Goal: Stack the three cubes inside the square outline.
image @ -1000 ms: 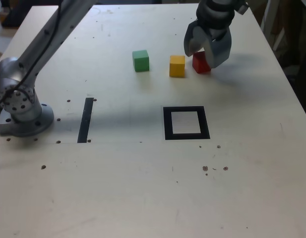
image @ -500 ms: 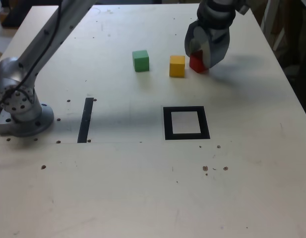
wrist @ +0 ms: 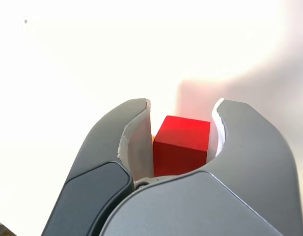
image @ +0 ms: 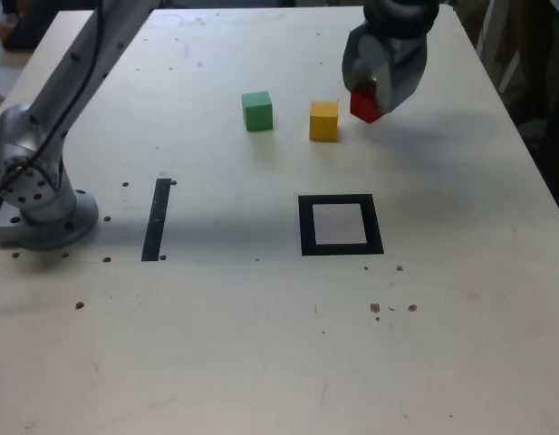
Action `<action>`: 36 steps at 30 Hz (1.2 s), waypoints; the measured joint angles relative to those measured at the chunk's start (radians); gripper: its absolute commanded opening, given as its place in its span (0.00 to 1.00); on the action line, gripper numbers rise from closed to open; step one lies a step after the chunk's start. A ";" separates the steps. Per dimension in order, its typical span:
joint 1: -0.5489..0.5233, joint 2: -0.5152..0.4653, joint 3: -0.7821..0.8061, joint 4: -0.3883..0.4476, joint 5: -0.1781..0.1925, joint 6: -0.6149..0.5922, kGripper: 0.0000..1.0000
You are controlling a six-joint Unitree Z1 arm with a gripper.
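Red cube (image: 364, 104) sits clamped between the jaws of the gripper (image: 377, 91), lifted clear of the table (image: 261, 362) near its far edge, toward the far right corner in the exterior view. In the wrist view the red cube (wrist: 181, 145) is pinched between the two pale inner pads of the gripper (wrist: 183, 132), held out at the fingertips and turned a little askew.

Yellow cube (image: 323, 120) rests on the table just beside the lifted one, on the exterior view's left, with the green cube (image: 257, 111) further left along the same far row. The square outline (image: 341, 224) lies nearer the table's middle, well apart from all three cubes, its pale centre bare.

The risks lie in the carry and the release. Because the cube looks slightly rotated in the grip, it may land crooked or overlap the black tape, leaving a poor base for the other two. A low swing toward the outline could also clip the yellow cube, and a loose pinch could let the cube slip.
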 measured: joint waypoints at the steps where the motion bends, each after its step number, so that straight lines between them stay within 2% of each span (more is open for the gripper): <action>1: -0.007 -0.009 0.002 0.007 0.000 -0.017 0.38; 8: -0.069 -0.090 0.078 0.062 0.000 -0.222 0.38; 13: -0.126 -0.146 0.149 0.072 -0.008 -0.369 0.38; 18: -0.205 -0.201 0.236 0.102 -0.072 -0.538 0.38; 20: -0.217 -0.204 0.274 0.109 -0.105 -0.612 0.38; 24: -0.254 -0.206 0.315 0.111 -0.145 -0.749 0.38; 30: -0.283 -0.210 0.352 0.116 -0.197 -0.945 0.38; 36: -0.299 -0.193 0.350 0.118 -0.227 -1.008 0.38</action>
